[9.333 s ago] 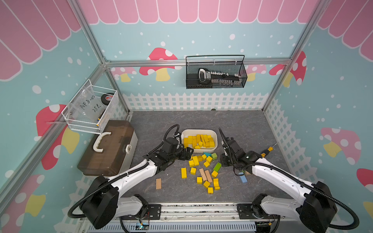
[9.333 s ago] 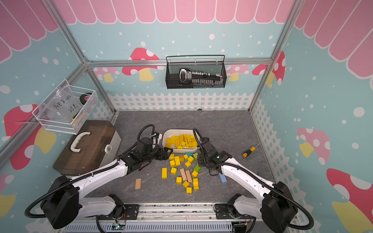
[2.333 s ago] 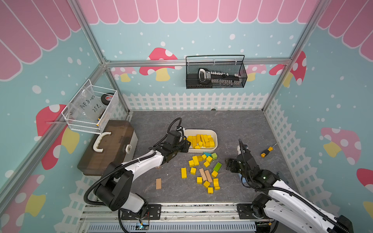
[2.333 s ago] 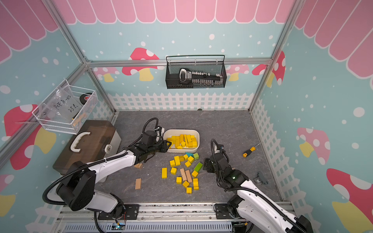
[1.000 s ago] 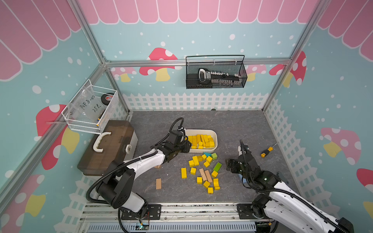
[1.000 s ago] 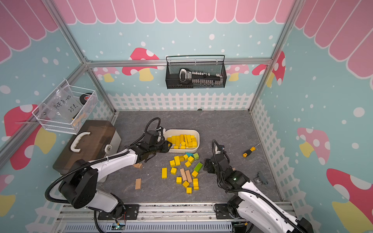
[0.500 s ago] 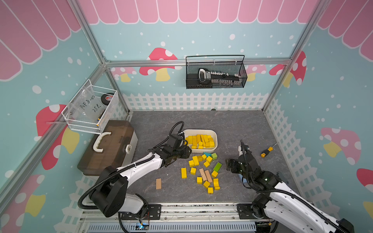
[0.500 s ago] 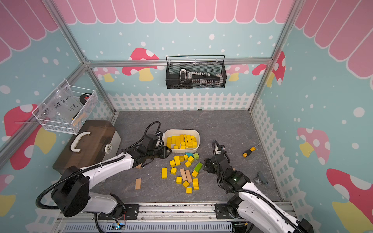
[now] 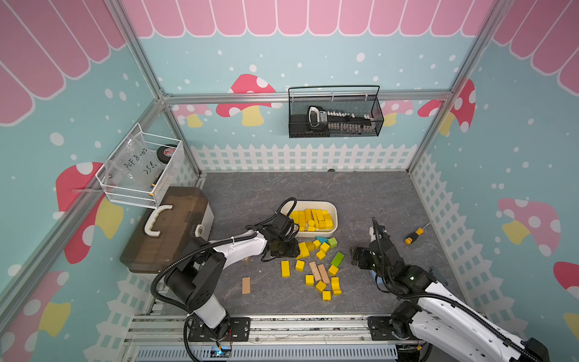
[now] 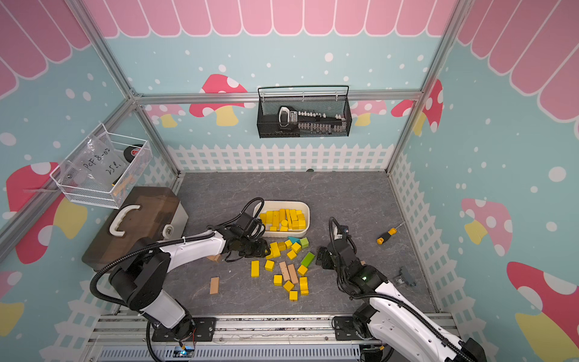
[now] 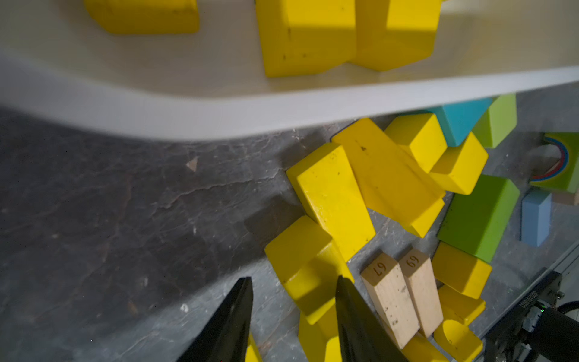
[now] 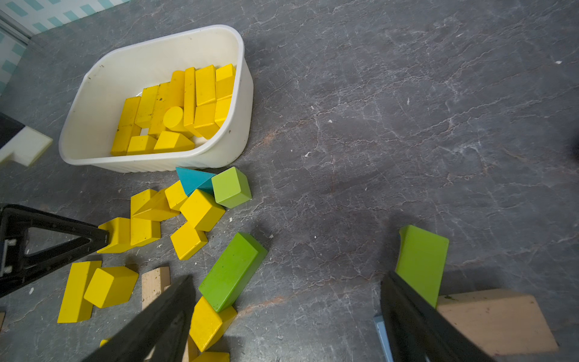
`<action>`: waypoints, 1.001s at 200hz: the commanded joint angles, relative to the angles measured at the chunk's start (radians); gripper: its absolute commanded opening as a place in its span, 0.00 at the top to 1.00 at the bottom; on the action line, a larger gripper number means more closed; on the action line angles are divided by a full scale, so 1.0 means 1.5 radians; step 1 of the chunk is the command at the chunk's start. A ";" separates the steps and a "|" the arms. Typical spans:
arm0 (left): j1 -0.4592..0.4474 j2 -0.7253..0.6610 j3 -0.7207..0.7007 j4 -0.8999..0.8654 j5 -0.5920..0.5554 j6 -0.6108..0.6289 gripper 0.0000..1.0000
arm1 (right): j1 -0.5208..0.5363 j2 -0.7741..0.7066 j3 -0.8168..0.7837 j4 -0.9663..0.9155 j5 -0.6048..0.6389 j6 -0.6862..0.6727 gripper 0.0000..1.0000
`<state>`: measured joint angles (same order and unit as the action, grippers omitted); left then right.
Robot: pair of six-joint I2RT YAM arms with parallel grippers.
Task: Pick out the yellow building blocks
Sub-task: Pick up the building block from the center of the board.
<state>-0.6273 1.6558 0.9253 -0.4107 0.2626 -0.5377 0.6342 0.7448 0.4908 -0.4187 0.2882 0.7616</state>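
Observation:
Several yellow building blocks (image 9: 313,217) fill the white tub (image 9: 313,203). More yellow building blocks (image 9: 316,269) lie loose on the grey floor in front of it, mixed with tan, green and teal ones. My left gripper (image 9: 291,249) is low at the left end of the loose pile, just in front of the tub. In the left wrist view it (image 11: 293,279) is open, with a yellow block's (image 11: 300,269) corner between the tips and a gap beside it. My right gripper (image 12: 287,275) hangs wide open over bare floor to the pile's right, holding nothing.
A brown toolbox (image 9: 169,228) stands at the left. A screwdriver (image 9: 413,235) lies at the right. Tan blocks (image 9: 319,272), a lone tan block (image 9: 246,285), a green bar (image 9: 337,258) and a teal wedge (image 9: 321,239) sit among the yellow ones. Wire baskets hang on the walls.
My left gripper has come away from the tub's edge and down to the left end of the loose pile, its jaws now much narrower. The right arm has barely moved.

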 commanded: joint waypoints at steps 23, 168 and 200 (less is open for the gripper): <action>-0.006 0.039 0.034 -0.033 0.009 -0.003 0.52 | -0.004 -0.001 -0.008 -0.005 0.004 0.010 0.08; 0.005 0.048 0.067 -0.095 -0.111 -0.028 0.55 | -0.006 -0.017 -0.014 -0.003 -0.001 0.008 0.08; 0.025 0.022 0.042 -0.088 -0.110 -0.031 0.55 | -0.006 -0.020 -0.015 -0.004 -0.002 0.007 0.08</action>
<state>-0.6178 1.7142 1.0290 -0.4938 0.1593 -0.5674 0.6300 0.7238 0.4828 -0.4187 0.2806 0.7612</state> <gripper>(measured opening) 0.447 0.921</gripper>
